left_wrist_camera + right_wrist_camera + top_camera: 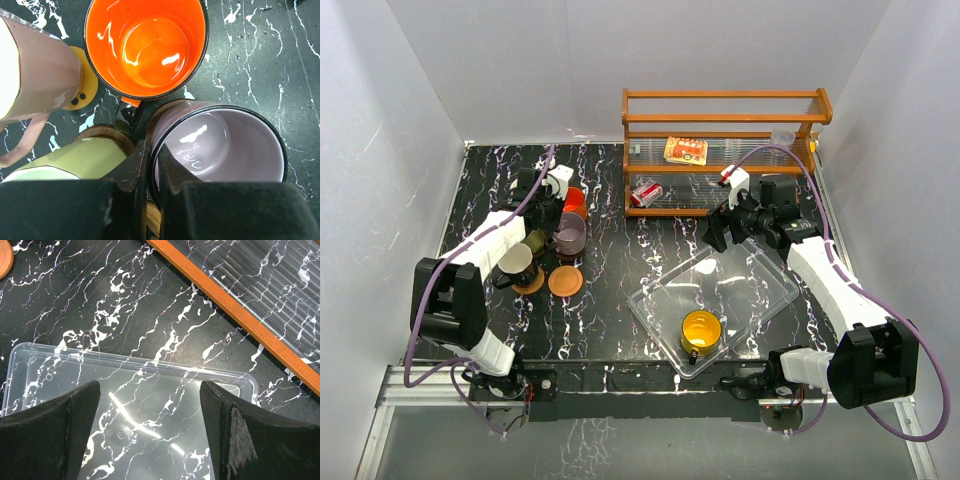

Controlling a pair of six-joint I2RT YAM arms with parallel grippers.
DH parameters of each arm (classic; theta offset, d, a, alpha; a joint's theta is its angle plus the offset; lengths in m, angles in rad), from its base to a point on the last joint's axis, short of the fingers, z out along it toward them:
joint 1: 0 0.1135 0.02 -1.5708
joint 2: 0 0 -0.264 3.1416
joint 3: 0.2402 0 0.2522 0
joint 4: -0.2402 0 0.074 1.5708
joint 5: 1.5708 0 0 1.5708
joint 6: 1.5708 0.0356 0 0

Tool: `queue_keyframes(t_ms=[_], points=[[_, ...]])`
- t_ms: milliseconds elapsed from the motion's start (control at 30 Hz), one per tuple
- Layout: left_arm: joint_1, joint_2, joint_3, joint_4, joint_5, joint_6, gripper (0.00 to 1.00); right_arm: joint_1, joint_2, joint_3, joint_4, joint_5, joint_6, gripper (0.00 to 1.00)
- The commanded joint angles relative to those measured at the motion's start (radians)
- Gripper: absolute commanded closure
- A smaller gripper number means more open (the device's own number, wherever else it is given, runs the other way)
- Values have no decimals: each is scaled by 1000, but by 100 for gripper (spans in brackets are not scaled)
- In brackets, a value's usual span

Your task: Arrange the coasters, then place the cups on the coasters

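Observation:
My left gripper (152,167) is shut on the near rim of the mauve cup (235,145), one finger inside it and one outside. The orange-red cup (145,45) stands just beyond it, and a pale pink cup (40,75) sits on a yellow coaster (86,80) to the left. A pale olive cup (85,160) rests on a wooden coaster (107,131). In the top view the black cup (515,262) stands on a coaster beside a bare coaster (565,281). The yellow cup (701,330) sits in the clear tray (760,300). My right gripper (150,430) hangs open and empty over the tray's far end (130,365).
A wooden shelf (720,150) with small items stands at the back right, its orange rail (240,310) just beyond the tray. White walls enclose the black marbled table (620,260). The cups crowd tightly together around my left gripper (558,220).

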Motion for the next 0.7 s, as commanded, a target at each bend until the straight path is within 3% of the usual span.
queue_keyframes(t_ms=[0,667], points=[[9,-13,26,34,20,3,100,-5,-12,-2,57,-16,-18,20],[15,10,12,11,26,15,100,-6,0,0,47,-21,-26,20]])
